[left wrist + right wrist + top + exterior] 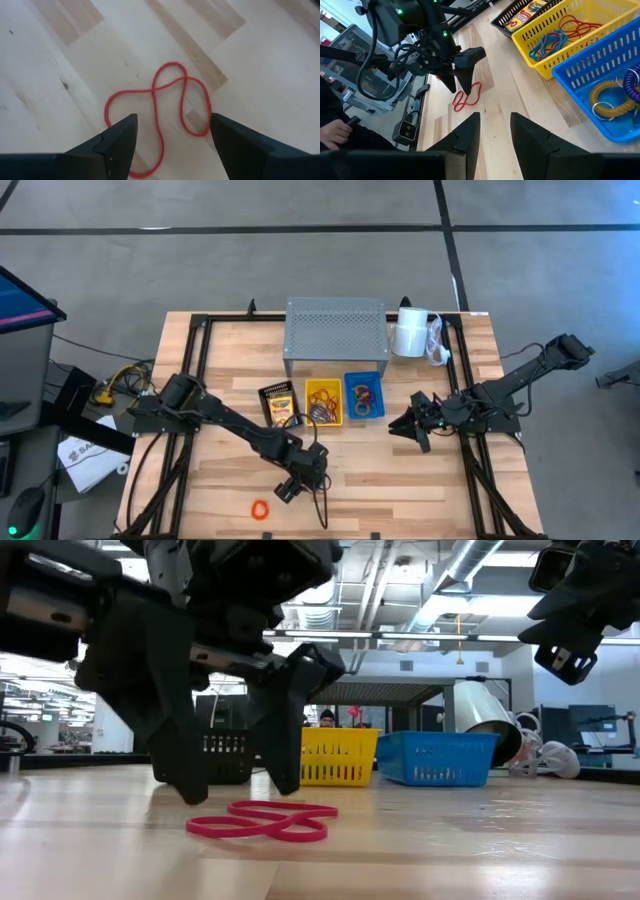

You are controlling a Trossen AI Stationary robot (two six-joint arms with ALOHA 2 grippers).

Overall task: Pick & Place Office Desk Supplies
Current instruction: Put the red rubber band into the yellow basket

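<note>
Red and looped over itself, a rubber band [261,509] lies flat on the wooden table [400,480] near its front edge. We see the left gripper [287,488] just beside it with its fingers spread wide and nothing held. Farther back sit a black basket [278,404] with a crayon box [527,12], a yellow basket [324,401] of tangled bands and a blue basket [364,395] of coiled rings. At the far right our right gripper [395,426] hovers, fingers narrowly parted and empty; its tips are hard to make out from above.
</note>
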